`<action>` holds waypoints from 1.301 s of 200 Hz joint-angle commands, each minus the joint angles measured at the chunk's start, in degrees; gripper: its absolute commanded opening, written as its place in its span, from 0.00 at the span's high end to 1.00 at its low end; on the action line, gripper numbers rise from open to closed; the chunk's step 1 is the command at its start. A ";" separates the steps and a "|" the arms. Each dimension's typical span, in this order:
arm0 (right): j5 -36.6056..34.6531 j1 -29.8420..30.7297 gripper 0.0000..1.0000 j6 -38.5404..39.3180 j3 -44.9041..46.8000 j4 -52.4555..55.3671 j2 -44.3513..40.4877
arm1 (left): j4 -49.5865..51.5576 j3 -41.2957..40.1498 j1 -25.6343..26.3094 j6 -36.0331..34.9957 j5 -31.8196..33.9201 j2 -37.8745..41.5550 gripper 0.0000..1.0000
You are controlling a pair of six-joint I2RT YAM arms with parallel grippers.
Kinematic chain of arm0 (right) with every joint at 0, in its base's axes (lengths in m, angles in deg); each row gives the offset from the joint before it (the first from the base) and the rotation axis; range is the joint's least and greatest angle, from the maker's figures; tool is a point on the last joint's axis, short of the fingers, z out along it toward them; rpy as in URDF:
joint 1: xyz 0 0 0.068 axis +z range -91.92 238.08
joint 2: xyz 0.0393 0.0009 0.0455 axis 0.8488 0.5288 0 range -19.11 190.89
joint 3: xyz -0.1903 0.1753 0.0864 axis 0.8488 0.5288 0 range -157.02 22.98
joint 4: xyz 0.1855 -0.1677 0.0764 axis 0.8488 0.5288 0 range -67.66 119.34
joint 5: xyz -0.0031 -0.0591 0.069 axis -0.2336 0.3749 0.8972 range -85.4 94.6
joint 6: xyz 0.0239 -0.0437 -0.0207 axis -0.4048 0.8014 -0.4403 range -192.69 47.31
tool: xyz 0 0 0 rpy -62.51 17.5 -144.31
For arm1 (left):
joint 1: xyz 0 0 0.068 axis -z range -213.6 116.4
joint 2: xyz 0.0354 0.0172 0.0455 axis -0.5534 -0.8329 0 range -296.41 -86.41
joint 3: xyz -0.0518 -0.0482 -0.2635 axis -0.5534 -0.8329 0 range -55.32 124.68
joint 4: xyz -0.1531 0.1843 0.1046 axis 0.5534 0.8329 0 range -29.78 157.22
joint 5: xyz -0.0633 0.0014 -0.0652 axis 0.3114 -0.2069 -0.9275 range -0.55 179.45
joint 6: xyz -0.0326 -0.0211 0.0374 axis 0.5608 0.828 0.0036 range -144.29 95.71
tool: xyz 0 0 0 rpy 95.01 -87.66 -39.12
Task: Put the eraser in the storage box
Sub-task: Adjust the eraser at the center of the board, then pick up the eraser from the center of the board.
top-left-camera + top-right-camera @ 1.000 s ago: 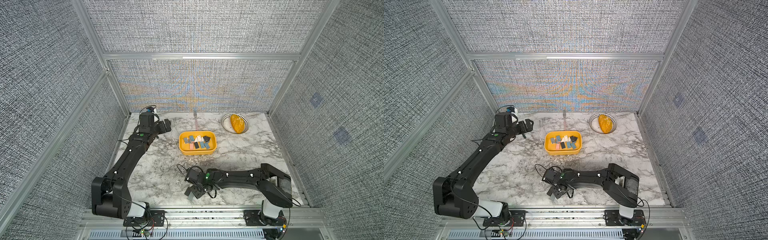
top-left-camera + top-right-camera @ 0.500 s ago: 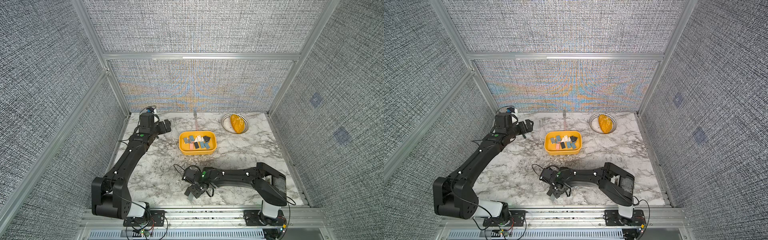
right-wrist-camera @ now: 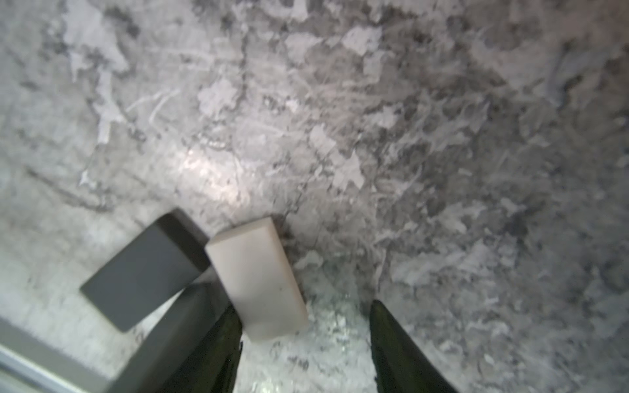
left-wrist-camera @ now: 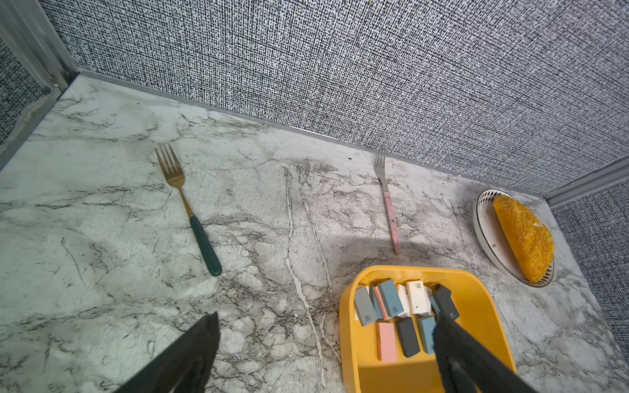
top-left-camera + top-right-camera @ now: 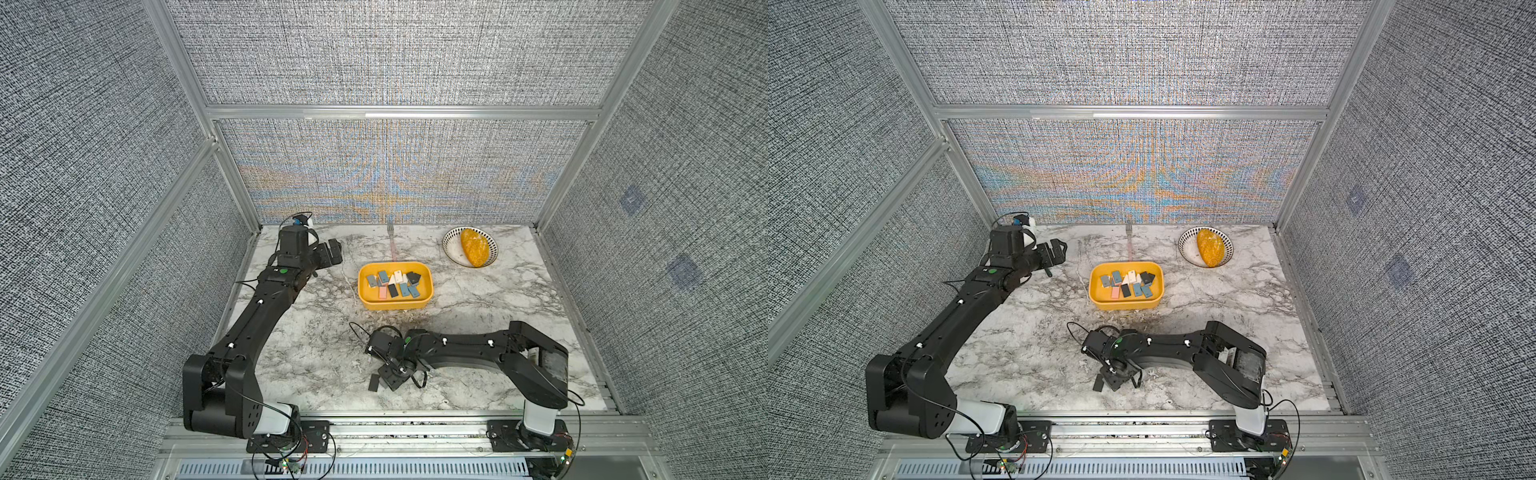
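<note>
The right fingers (image 3: 401, 347) stand half apart, gripping nothing, low over the marble counter (image 5: 316, 353) on the robot's side of the shallow yellow plastic storage box (image 5: 395, 305). A white rectangular eraser (image 3: 255, 275) lies beside one finger, with a dark grey eraser block (image 3: 143, 275) next to it. The left fingers (image 4: 469, 357), spread wide and empty, hover beside the box.
</note>
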 commanded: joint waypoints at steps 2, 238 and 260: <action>-1.82 -0.63 0.39 1.12 0.30 -2.05 -0.07 | -1.14 0.12 -0.09 -0.21 0.44 0.31 0.00; -5.22 -4.49 0.80 6.00 -7.37 -0.67 -0.25 | -1.01 0.55 -0.15 -0.40 0.63 0.19 0.00; -8.02 -6.88 0.80 7.26 -11.67 0.43 -0.62 | -1.09 0.77 -0.10 -0.29 0.45 -0.17 0.00</action>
